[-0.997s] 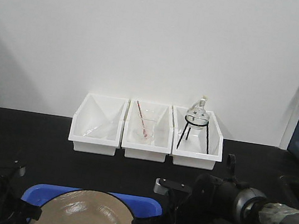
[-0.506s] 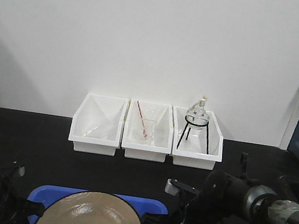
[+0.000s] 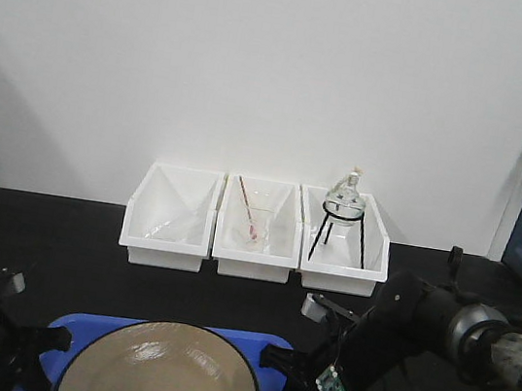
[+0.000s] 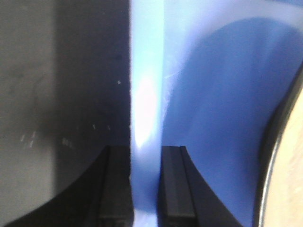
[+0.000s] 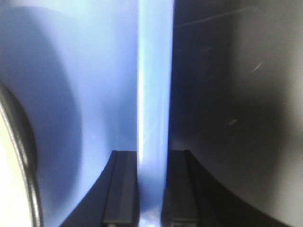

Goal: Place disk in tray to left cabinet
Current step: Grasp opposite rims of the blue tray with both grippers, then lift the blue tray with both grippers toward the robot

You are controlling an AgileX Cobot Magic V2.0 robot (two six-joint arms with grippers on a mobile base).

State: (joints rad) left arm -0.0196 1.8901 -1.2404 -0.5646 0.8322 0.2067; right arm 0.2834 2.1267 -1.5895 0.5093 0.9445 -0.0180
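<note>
Wrist views — left hand (image 4: 145,189), right hand (image 5: 152,189) pinching tray (image 4: 213,94), disk (image 3: 161,372) inside

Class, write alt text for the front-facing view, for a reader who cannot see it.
A blue tray holding a tan, black-rimmed disk is gripped at its two ends by the left claw and the right claw, at a black table. Behind it, three white bins line a white wall; the rightmost holds a round glass flask.

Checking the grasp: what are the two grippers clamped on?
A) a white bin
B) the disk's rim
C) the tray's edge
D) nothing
C: the wrist views show the left gripper and right gripper each closed on the raised blue edge of the tray, with the disk lying inside it.
</note>
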